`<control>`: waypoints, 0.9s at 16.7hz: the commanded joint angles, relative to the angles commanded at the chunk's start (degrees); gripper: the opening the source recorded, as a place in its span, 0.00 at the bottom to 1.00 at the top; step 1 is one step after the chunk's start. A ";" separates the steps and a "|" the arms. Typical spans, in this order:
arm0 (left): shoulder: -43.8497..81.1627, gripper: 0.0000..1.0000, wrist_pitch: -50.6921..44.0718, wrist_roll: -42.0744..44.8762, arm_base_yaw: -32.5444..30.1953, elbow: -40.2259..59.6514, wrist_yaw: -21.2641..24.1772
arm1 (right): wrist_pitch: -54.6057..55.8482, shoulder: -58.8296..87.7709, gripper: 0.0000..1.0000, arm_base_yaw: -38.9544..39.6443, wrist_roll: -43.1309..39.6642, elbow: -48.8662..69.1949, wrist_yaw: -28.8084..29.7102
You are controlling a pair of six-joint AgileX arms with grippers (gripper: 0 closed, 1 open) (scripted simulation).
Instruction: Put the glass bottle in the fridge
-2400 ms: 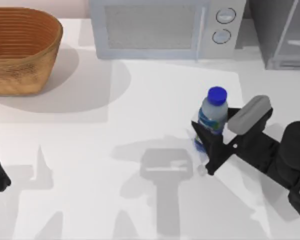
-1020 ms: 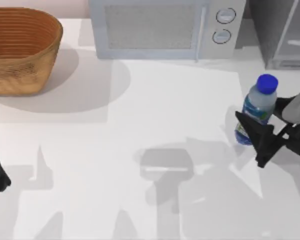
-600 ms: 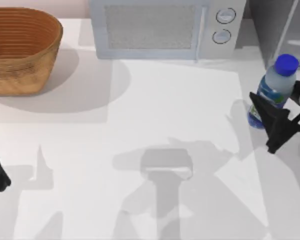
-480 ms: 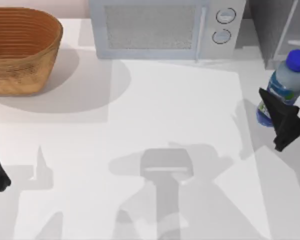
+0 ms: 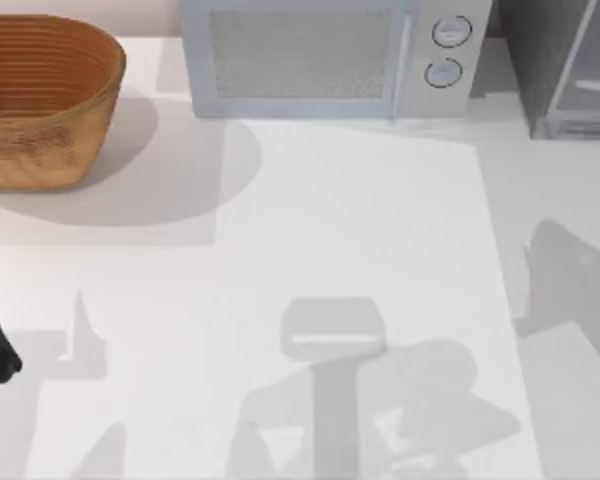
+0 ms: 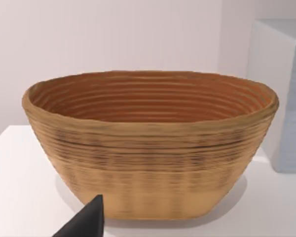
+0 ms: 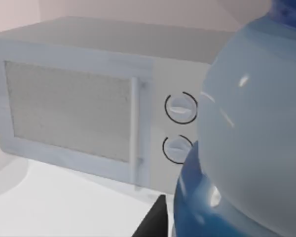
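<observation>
A white table [image 5: 310, 230] carries a white microwave [image 5: 320, 55], with the grey fridge [image 5: 560, 70] just beside it. The glass bottle [image 7: 246, 133] sits close against the right wrist camera, facing the microwave; whether the fingers clamp it I cannot tell. Keep it upright and approach the fridge slowly.

no text, brand, number or sign can be read anywhere. the bottle [image 7: 246, 148], right against the right wrist camera, shows a blue band with no legible print. the microwave [image 7: 98, 113] beyond it has two round dials [image 7: 180, 107] with no markings that can be made out.
</observation>
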 joint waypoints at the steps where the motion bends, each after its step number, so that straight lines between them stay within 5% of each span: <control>1: 0.00 1.00 0.00 0.00 0.00 0.00 0.00 | -3.85 -5.03 0.01 -0.45 0.21 -1.03 1.65; 9: 0.00 1.00 0.00 0.00 0.00 0.00 0.00 | -29.48 -38.14 0.01 -3.30 1.47 -7.68 12.60; 15: 0.00 1.00 0.00 0.00 0.00 0.00 0.00 | -35.78 -46.45 0.01 -3.91 1.67 -9.18 15.28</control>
